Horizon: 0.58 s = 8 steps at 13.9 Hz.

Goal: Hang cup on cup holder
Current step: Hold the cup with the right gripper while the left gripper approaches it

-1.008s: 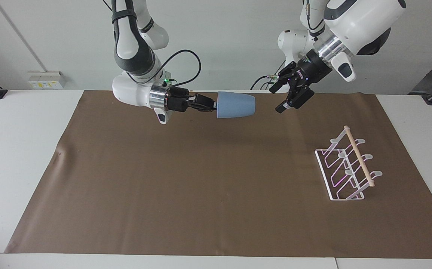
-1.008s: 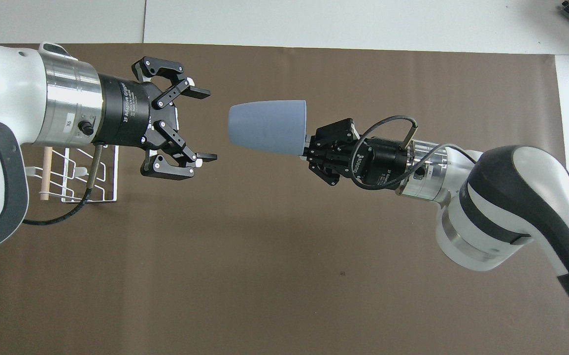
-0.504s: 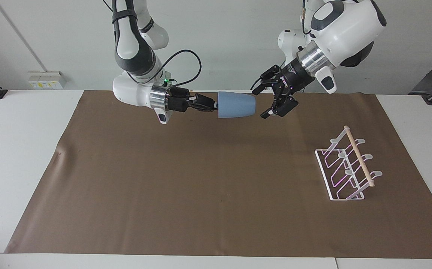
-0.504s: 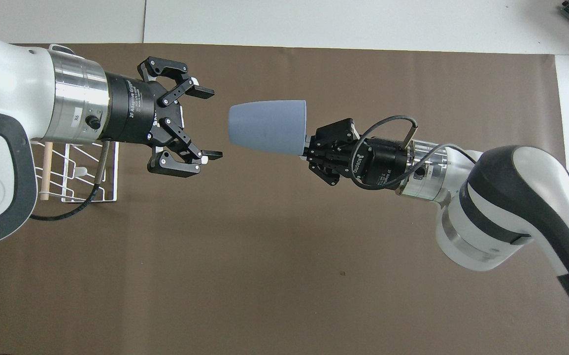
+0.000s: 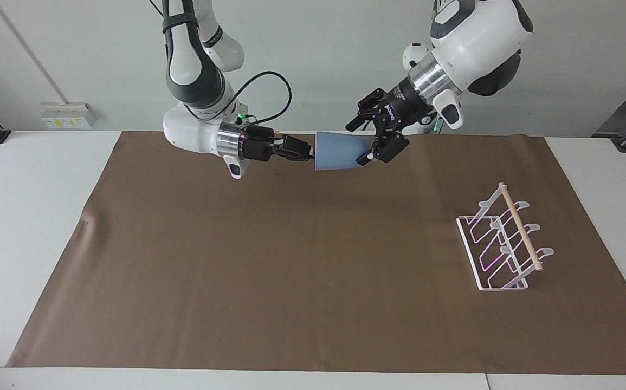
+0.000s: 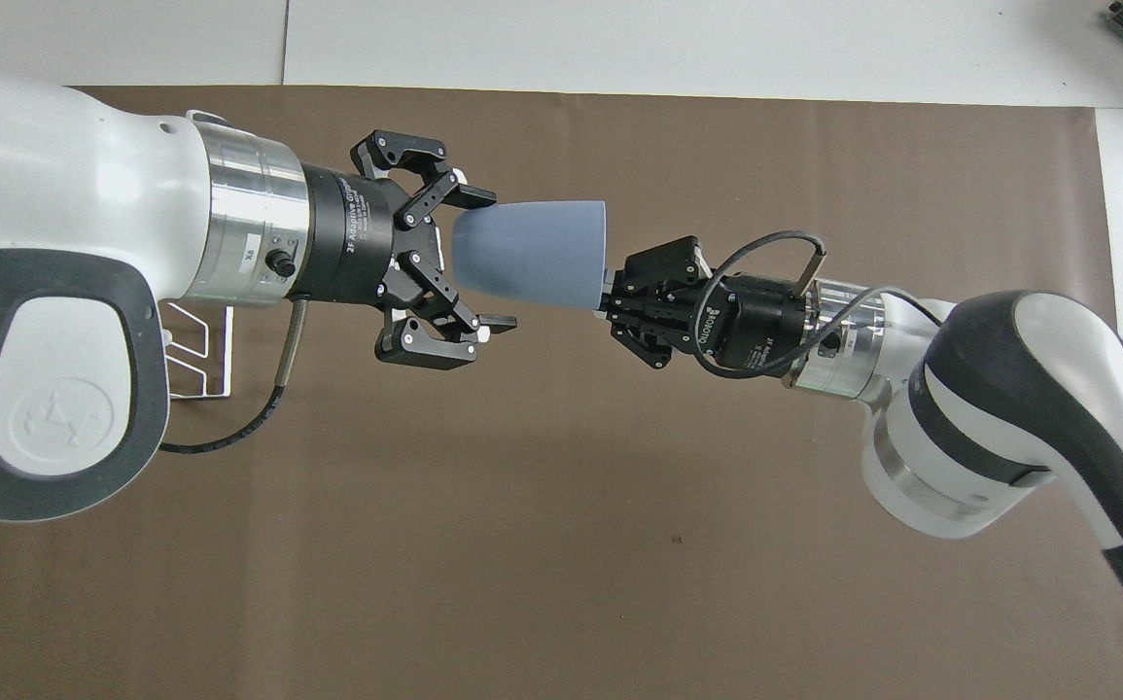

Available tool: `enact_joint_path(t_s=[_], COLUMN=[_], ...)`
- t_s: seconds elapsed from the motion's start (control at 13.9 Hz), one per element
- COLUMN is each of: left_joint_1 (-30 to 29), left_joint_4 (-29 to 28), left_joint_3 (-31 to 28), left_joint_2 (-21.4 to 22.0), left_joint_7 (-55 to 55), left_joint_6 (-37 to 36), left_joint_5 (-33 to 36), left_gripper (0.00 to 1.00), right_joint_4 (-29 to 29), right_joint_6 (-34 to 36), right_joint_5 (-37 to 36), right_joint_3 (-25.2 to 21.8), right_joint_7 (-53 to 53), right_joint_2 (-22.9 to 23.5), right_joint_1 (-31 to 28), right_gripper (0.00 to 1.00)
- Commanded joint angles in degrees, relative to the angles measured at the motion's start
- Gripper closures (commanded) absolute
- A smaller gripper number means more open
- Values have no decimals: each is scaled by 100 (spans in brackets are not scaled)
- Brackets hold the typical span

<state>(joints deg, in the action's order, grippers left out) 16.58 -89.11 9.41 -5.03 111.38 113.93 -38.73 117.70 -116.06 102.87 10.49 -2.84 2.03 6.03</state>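
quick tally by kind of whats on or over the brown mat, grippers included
cups: 1, the cup, held sideways in the air
cup holders: 1, the cup holder, standing on the mat toward the left arm's end
grippers: 2, the right gripper shut on the cup's rim, the left gripper open around its base
total: 4
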Motion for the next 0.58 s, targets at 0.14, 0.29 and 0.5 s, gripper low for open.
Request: enact_joint_path(t_s=[0.14,0.29,0.5], left_joint_1=[293,302,302], left_joint_4=[-80,-168,-264], left_joint_3=[-36,-36,-36], left_joint_2=[10,37,72], left_joint_7=[191,191,191], left_joint_6=[191,226,314], left_joint_5=[6,84,93], left_gripper=[0,0,0], right_joint_4=[60,60,51], right_joint_6=[-119,-110,-110], right_joint_5=[93,93,84], right_joint_3=[6,6,6], right_joint_7=[56,47,56], right_joint_2=[-89,-89,-80], right_joint_1=[12,12,4], right_gripper=[100,100,100])
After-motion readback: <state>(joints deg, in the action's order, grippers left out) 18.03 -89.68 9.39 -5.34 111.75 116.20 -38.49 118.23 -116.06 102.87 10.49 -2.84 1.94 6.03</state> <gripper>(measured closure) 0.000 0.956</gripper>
